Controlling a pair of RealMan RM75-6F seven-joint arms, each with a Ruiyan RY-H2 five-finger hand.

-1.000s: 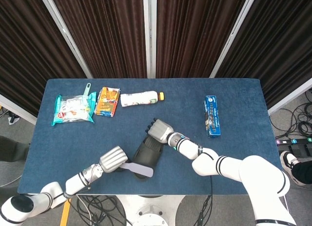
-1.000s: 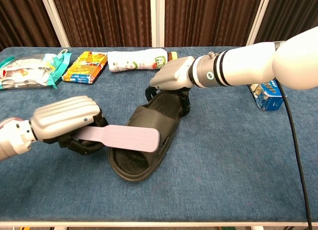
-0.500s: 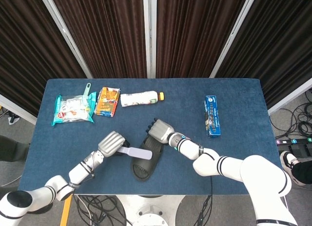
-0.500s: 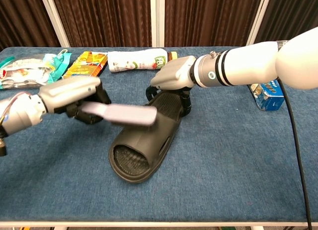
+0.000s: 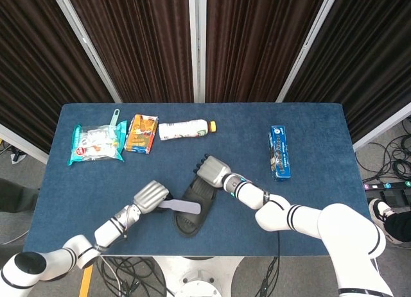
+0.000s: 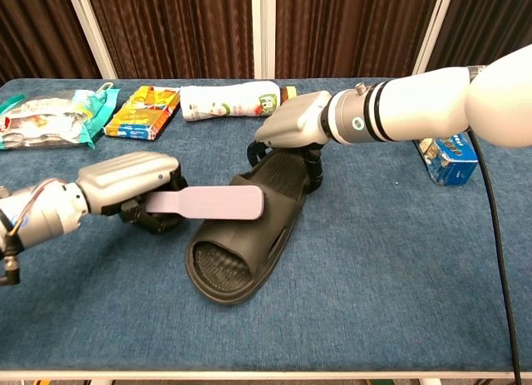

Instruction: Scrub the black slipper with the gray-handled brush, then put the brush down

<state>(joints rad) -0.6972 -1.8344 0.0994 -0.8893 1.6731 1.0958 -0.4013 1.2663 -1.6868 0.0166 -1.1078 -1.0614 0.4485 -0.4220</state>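
Note:
The black slipper lies in the middle of the blue table, its open toe end toward the front edge. My right hand grips the slipper's far end, fingers curled over its rim. My left hand holds the gray-handled brush by its handle. The brush's flat pale back lies across the slipper's strap; its bristles are hidden underneath.
Along the back of the table lie a teal snack packet, an orange box and a white bottle. A blue box sits at the right. The table's front edge is close to the slipper.
My left hand swept the brush away along the slipper, then back toward the front; it now lies across the strap. The slipper shifted slightly. My right hand has stayed on the slipper's far end.

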